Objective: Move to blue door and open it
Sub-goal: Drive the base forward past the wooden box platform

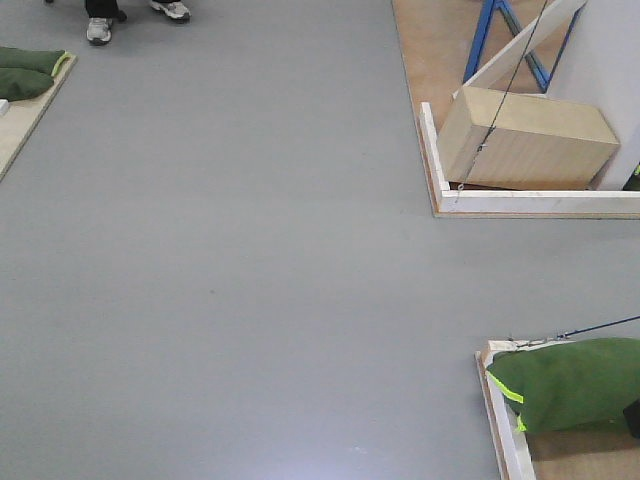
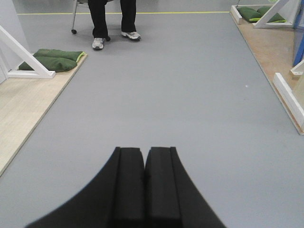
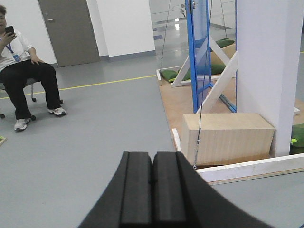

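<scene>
In the right wrist view, the blue door [image 3: 199,52] shows as a tall glossy blue panel seen at a steep angle. It stands on a wooden platform [image 3: 178,102] to the right, beyond a white wall panel [image 3: 266,66]. A steel fitting shows near its top edge; the lever handle is not plain. My right gripper [image 3: 152,159] is shut and holds nothing, high over the grey floor, well short of the door. In its own view, my left gripper [image 2: 144,154] is also shut and holds nothing, over bare floor. The front view shows neither gripper.
A wooden box [image 3: 225,137] [image 1: 525,138] sits by a white kerb [image 1: 540,203], with a thin cable [image 3: 202,95] hanging in front. Blue A-frame bars [image 1: 487,40] stand behind. Green sandbags [image 1: 570,385] lie at the right. A seated person [image 3: 21,71] is at the left.
</scene>
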